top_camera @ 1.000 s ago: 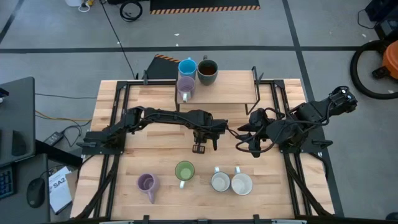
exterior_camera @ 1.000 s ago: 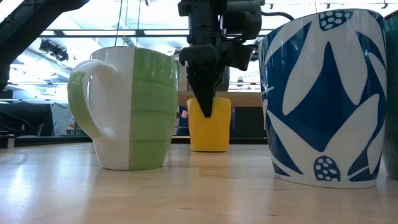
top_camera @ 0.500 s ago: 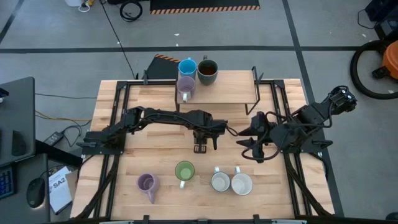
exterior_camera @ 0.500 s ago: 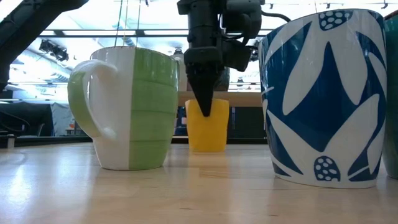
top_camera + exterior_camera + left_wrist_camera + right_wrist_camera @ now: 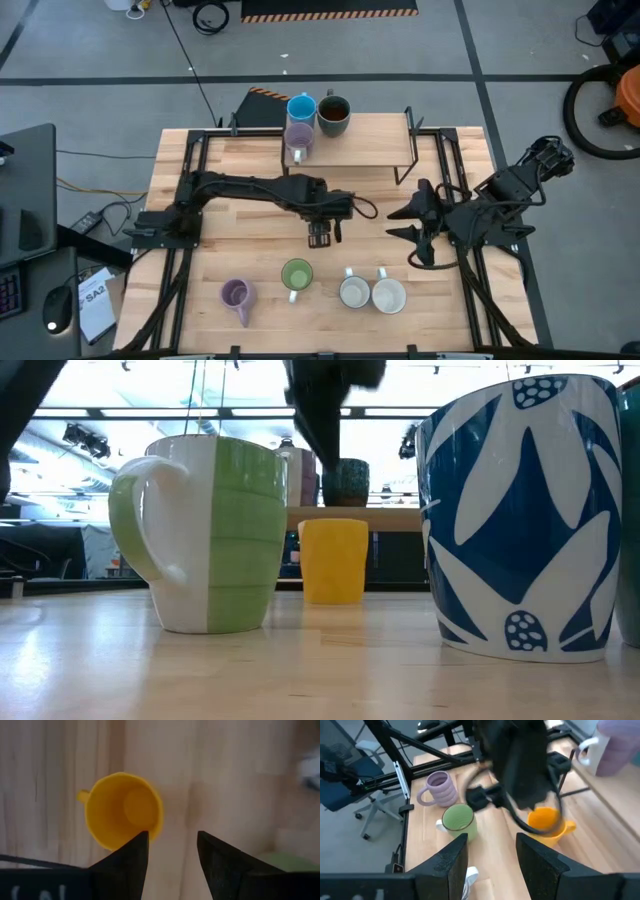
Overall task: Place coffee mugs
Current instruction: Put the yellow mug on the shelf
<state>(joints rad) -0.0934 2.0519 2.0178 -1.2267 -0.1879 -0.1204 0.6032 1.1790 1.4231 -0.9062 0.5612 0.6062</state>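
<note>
Three mugs on the rear shelf, four mugs along the tabletop's front edge, left hand between.

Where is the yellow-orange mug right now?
The orange mug stands upright mid-table, right under the open left gripper, with the green mug nearest, toward the table's front edge.

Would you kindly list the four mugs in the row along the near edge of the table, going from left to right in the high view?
lilac mug → green mug → first white mug → second white mug
</note>
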